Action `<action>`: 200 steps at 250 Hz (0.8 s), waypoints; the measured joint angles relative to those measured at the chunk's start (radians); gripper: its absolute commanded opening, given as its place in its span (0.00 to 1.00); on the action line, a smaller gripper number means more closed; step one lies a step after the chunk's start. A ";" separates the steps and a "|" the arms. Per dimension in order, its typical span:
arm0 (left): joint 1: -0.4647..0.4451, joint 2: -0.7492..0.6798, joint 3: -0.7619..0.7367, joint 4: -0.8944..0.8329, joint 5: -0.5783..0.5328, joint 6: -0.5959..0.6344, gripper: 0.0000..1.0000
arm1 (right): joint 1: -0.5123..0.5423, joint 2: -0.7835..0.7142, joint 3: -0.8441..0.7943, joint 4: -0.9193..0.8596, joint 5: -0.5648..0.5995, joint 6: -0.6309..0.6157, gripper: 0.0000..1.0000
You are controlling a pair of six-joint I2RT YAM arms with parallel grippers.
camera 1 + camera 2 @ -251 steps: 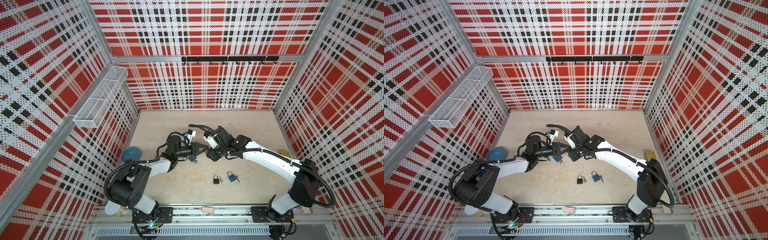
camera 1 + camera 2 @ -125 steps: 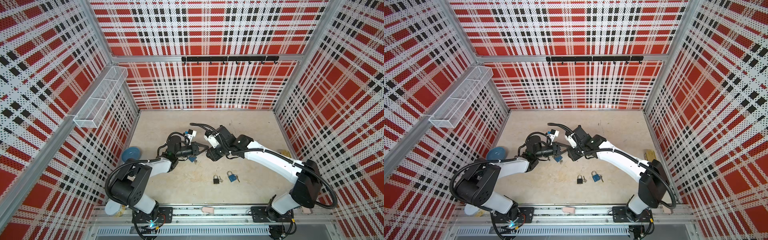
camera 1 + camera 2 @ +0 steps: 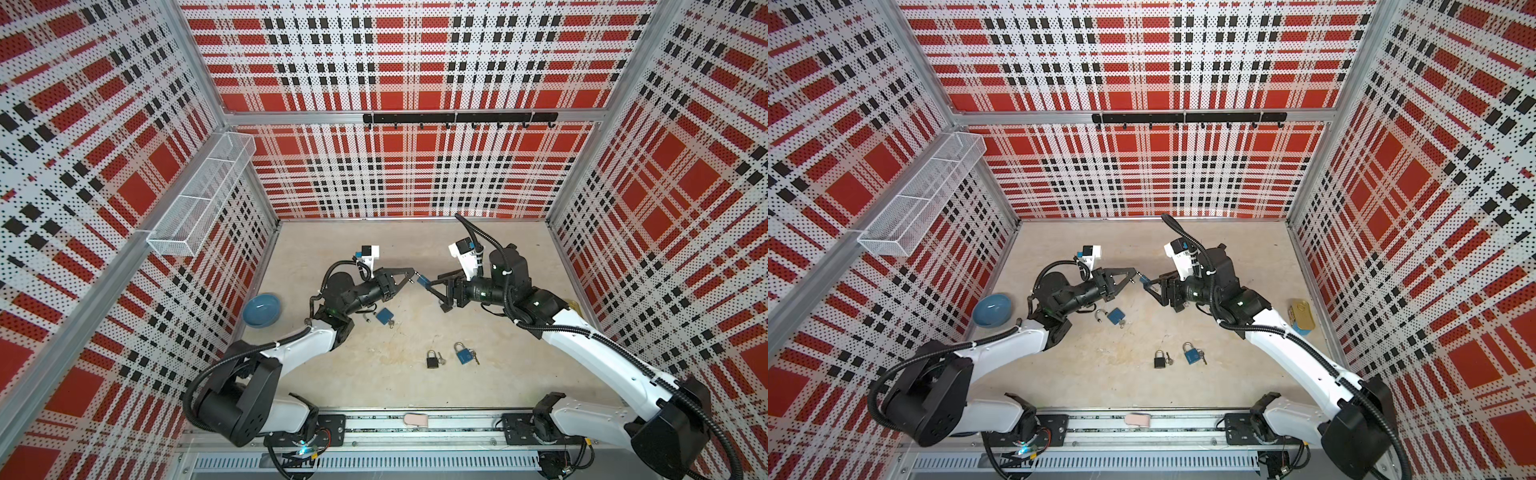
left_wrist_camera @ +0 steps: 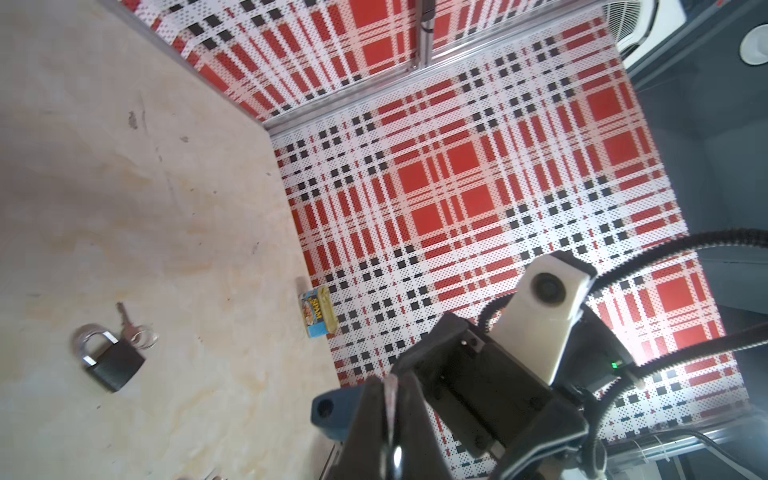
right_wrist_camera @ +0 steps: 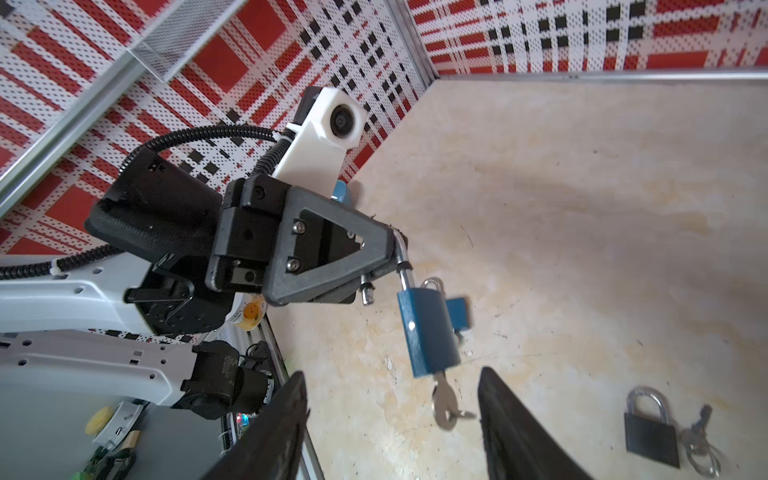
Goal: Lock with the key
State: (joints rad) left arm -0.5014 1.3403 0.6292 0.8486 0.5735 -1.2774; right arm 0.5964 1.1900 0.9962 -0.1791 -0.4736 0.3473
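Left fingers [image 5: 376, 246] clamp the blue padlock [image 5: 428, 328] by its shackle [image 5: 402, 259] mid-frame; my right fingers [image 5: 511, 424] gape either side of its seated key [image 5: 442, 399]. Locking remains, I judge.

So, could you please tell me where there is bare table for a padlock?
Bare: the back strip of table along the rear wall, and the front patch left of the black padlock. Crowded: centre, around left gripper, right gripper and held padlock.

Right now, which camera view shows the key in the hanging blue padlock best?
The right wrist view: the key shows large and sharp below the blue padlock, ahead of the open right gripper. The left wrist view shows only the padlock's body; in both top views the key is too small to see.
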 measured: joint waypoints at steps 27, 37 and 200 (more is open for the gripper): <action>-0.038 -0.079 0.029 -0.078 -0.070 -0.002 0.00 | -0.002 0.008 -0.008 0.070 -0.022 -0.024 0.64; -0.049 -0.104 0.038 -0.104 -0.092 -0.001 0.00 | -0.003 0.014 -0.013 0.097 -0.031 -0.028 0.63; -0.085 -0.206 0.052 -0.311 -0.237 0.002 0.00 | -0.007 0.054 -0.021 0.303 -0.148 0.001 0.43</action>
State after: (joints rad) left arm -0.5861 1.1339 0.6815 0.5373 0.3363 -1.2758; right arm 0.5892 1.2438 0.9756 0.1238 -0.6216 0.3485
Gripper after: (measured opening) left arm 0.084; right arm 0.433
